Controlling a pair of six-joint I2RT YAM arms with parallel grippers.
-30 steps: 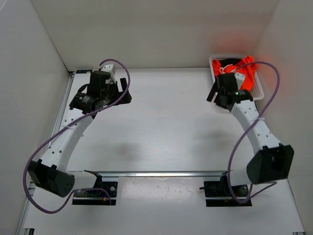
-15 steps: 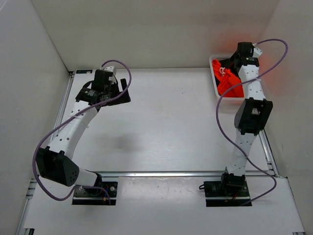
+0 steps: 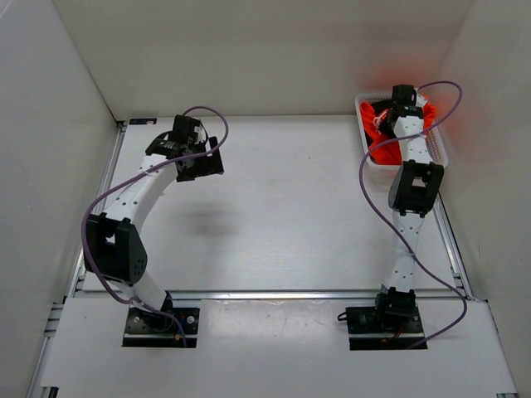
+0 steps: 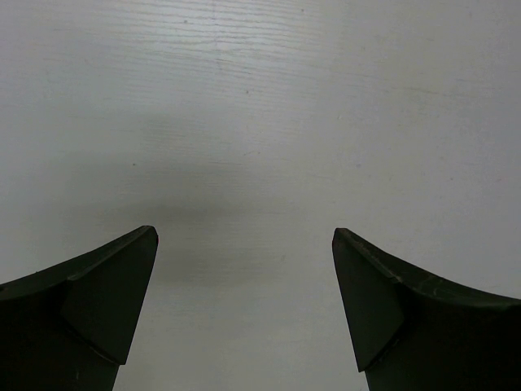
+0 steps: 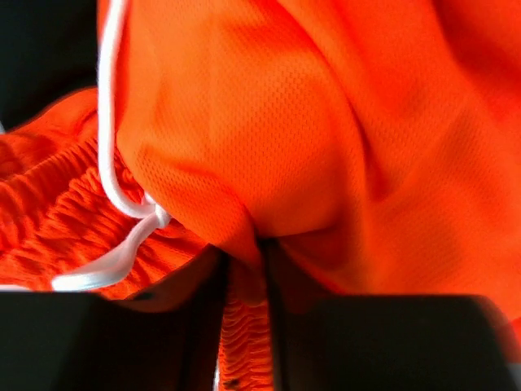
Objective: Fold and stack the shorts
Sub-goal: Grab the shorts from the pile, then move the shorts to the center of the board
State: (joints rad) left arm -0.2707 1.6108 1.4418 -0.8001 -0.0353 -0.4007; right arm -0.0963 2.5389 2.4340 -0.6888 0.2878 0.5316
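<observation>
The bright orange-red mesh shorts (image 3: 383, 149) lay bunched in the white plastic basket (image 3: 440, 153) at the table's far right corner. The right gripper (image 5: 244, 285) was pinched on a fold near the white drawstring (image 5: 108, 122). A straight, high lift looked wisest, lest the fabric snag on the rim. The left gripper (image 4: 244, 244) hung spread apart over the white tabletop (image 4: 260, 81), well away.

Bright, even, from overhead. Throws soft grey shadows on the white table (image 3: 282, 191). Blurs the near dark fingers (image 5: 106, 342) against the saturated shorts (image 5: 326, 122).
</observation>
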